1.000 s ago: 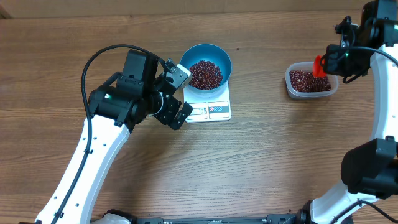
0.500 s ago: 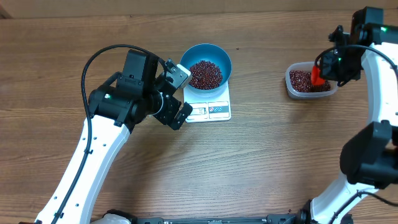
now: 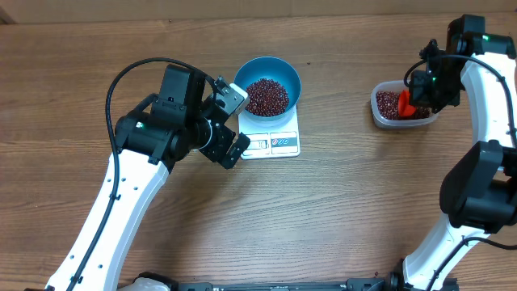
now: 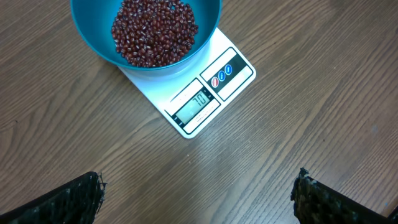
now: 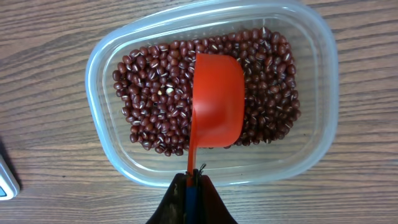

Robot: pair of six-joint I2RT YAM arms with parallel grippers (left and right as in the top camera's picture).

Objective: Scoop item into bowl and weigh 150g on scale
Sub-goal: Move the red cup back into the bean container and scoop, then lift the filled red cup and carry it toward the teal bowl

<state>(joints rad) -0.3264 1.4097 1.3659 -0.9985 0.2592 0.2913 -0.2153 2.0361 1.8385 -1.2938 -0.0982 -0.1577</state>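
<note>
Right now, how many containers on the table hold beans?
2. The blue bowl sits on the scale near the table's middle; the clear tub stands at the right side, with the red scoop over it. None seems hidden.

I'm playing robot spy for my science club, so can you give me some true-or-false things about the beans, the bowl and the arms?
The blue bowl sits on the white scale. True.
The bowl is empty. False: it holds dark red beans.
The right end effector grips the red scoop over the clear tub. True.
The left end effector is clamped on the bowl. False: it is open and holds nothing.
</note>
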